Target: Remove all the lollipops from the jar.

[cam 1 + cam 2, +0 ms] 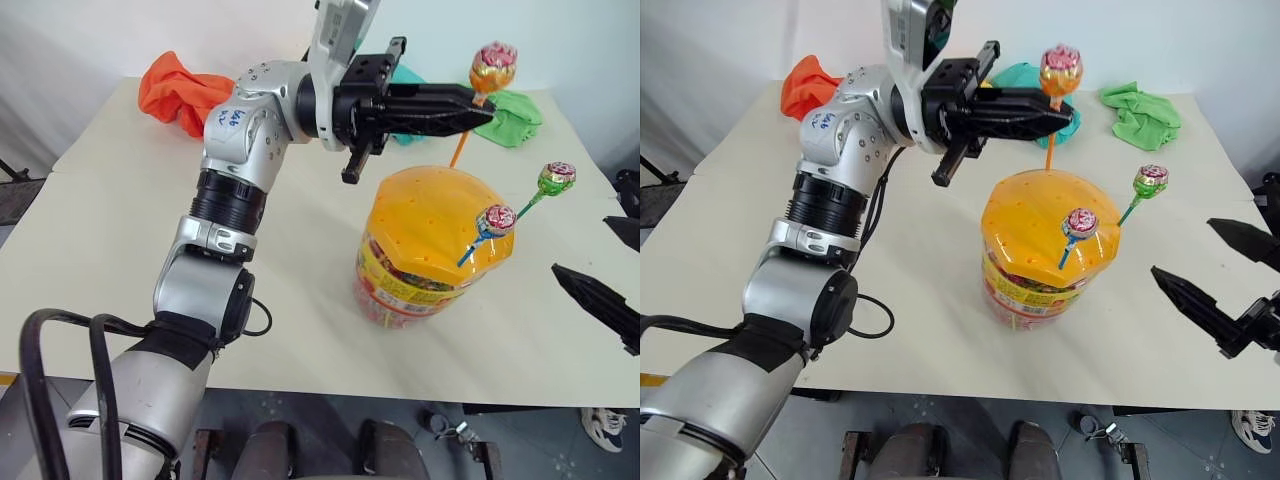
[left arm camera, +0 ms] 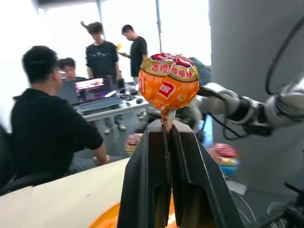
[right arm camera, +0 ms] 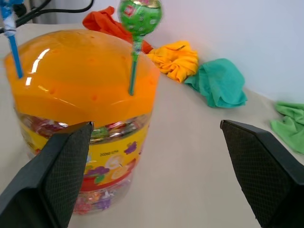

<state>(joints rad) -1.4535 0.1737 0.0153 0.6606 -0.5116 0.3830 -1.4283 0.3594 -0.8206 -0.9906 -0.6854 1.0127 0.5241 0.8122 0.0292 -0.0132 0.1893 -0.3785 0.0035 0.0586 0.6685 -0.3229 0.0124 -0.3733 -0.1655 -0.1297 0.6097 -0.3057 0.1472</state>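
1. I see the jar (image 1: 432,250) standing upright near the middle of the pale table (image 1: 120,260), with its orange lid on
2. Two lollipops are stuck in the lid: the pink one with the blue stick (image 1: 495,220) and the green one with the green stick (image 1: 555,178), both on the side near my right arm
3. The orange lollipop (image 1: 1061,68) is up in the air above the jar, and its stick hangs down toward the lid
4. My left gripper (image 1: 1065,112) has its two black fingers pressed together on that orange stick, just under the candy
5. My right gripper (image 1: 1205,270) is beside the jar, not touching it, with its fingers spread wide apart
6. At the back of the table lie an orange cloth (image 1: 180,90), a yellow cloth (image 3: 178,59), a teal cloth (image 3: 218,83) and a green cloth (image 1: 1145,115)
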